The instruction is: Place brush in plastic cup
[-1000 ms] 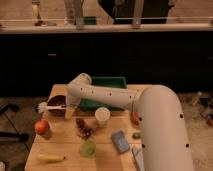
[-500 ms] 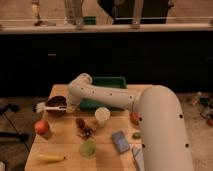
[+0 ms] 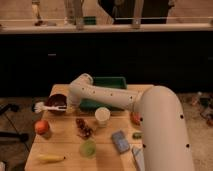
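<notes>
Apart from the gripper closing, barely anything has changed over the last second. The arm is stretched out to the left just as it was, and the brush [image 3: 50, 106] is in the same spot, lying level across the dark reddish bowl [image 3: 57, 100] near the left edge of the table [image 3: 60, 145], white head poking out to the left. My guess is the lift hasn't started yet, so no real progress toward the drop

The plastic cup [image 3: 88, 148], the little light-green one, stands near the front, well apart from the brush, with a white cup [image 3: 102, 115] and a dark clump of something [image 3: 83, 128] roughly in between

The gripper [image 3: 68, 105] is at the handle end, just right of the bowl. It blends into the wrist though, so I can't tell if it's clamped on the brush or just next to it. Also can't make out whether the brush rests on the bowl rim or hangs above it
</notes>
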Controlling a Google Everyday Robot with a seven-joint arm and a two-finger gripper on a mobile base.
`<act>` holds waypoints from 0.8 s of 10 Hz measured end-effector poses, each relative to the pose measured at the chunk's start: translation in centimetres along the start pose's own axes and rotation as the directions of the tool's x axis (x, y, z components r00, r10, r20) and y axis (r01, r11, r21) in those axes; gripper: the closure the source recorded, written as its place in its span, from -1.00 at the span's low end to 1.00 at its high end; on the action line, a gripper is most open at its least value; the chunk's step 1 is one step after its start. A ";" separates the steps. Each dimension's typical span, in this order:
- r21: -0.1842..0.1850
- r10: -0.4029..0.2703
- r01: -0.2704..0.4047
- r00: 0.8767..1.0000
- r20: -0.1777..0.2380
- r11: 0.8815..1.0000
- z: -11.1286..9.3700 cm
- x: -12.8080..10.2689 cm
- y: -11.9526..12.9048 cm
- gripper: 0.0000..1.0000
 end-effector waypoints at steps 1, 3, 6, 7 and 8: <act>-0.001 -0.004 0.004 1.000 0.004 1.000 0.1 -0.1 0.1 1.00; 0.002 -0.009 0.009 1.000 0.010 1.000 -0.1 -0.1 0.1 1.00; 0.025 -0.021 0.020 0.999 0.029 0.999 -1.2 -0.2 0.1 1.00; 0.046 -0.024 0.022 0.999 0.040 0.999 -2.3 -0.4 -0.1 1.00; 0.070 -0.026 0.022 0.998 0.051 0.997 -3.6 -0.3 -0.2 1.00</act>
